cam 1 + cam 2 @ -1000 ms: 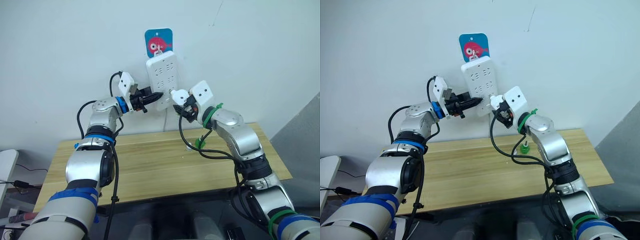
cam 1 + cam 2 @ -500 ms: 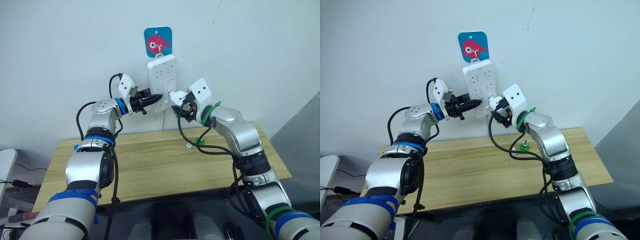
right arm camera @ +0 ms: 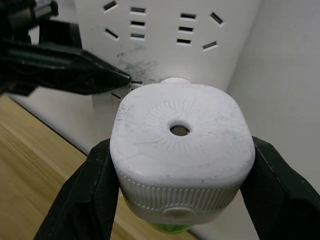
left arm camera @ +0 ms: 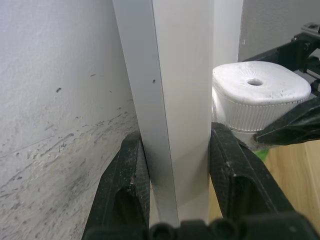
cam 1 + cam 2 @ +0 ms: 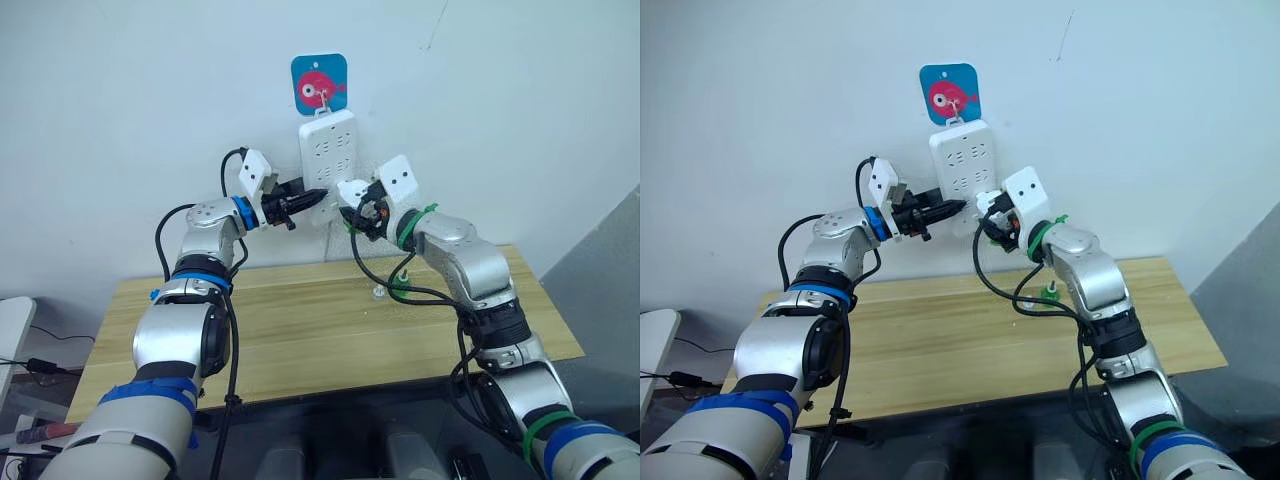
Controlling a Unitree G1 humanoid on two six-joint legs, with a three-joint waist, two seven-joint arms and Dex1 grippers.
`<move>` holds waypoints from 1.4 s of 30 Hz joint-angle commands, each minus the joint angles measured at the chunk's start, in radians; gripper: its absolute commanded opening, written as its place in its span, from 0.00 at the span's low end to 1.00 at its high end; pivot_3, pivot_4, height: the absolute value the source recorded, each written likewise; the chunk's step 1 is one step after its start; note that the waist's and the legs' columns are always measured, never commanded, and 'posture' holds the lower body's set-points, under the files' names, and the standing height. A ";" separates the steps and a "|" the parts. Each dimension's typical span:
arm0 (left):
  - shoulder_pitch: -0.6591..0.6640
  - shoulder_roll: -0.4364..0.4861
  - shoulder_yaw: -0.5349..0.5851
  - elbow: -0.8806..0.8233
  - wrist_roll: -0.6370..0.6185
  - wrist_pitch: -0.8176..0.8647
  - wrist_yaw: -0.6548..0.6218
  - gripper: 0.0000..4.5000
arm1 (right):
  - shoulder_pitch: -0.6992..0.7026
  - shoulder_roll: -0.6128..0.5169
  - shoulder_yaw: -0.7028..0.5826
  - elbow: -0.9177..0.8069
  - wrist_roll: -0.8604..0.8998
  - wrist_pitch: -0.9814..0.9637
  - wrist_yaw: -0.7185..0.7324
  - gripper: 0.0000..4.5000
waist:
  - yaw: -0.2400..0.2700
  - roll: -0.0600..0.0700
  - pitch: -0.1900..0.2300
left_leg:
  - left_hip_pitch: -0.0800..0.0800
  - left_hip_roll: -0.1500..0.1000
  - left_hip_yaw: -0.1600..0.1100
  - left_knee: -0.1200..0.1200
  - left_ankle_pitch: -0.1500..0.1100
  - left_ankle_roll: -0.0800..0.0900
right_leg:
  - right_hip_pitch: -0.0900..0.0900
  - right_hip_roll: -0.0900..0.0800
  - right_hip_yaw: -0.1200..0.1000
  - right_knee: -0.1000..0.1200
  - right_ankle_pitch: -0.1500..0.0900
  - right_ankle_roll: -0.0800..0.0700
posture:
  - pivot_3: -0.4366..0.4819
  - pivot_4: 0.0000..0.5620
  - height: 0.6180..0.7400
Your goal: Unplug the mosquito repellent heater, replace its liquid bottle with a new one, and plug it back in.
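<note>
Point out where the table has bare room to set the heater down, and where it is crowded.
The wooden table is bare across its left and middle, and along the front edge. The only crowded patch is the back right, where a small green bottle stands under the right arm's cables. Above, both grippers crowd the power strip.

The two eye views look forward and down from the robot's head at a pale wall, a hanging white power strip [image 5: 329,160] and a wooden table [image 5: 300,330] below it; both show the same scene from slightly offset positions; the left wrist view sits very close to the strip's edge, looking along the left gripper [image 4: 176,165] past the wall; the right wrist view looks close along the right gripper [image 3: 180,175] at the mosquito repellent heater [image 3: 181,150], facing the strip's sockets; both wrist views share the heater and strip.
</note>
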 commanded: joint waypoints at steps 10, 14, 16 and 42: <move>0.008 -0.135 -0.114 -0.094 0.018 -0.017 -0.195 0.30 | -0.089 0.048 -0.033 0.057 -0.025 -0.031 -0.044 0.65 | 0.000 0.000 0.000 | 0.000 0.000 0.000 0.000 0.000 0.000 | 0.000 0.000 0.000 0.000 0.000 0.000 | 0.36 0.17 1.00; 0.008 -0.128 -0.111 -0.085 0.026 -0.034 -0.167 0.30 | -0.060 0.044 -0.054 0.009 0.004 -0.004 -0.038 0.87 | 0.010 0.000 0.000 | 0.000 0.000 -0.001 0.000 0.000 0.000 | 0.000 0.000 0.000 0.000 0.000 0.000 | 0.36 0.17 1.00; 0.008 -0.125 -0.107 -0.082 0.030 -0.040 -0.150 0.30 | -0.026 0.028 -0.062 -0.042 0.014 0.019 -0.028 1.00 | 0.013 -0.002 -0.001 | 0.000 0.000 -0.005 0.001 0.000 -0.001 | 0.002 0.000 -0.001 0.000 0.000 0.000 | 0.36 0.17 1.00; 0.154 0.039 -0.056 -0.102 0.031 -0.152 -0.002 1.00 | 0.381 -0.019 -0.111 -0.457 0.161 0.083 0.008 0.29 | 0.005 -0.002 -0.002 | 0.013 0.000 -0.003 0.001 -0.006 0.006 | 0.014 0.002 0.002 0.001 -0.004 0.006 | 0.36 0.17 1.00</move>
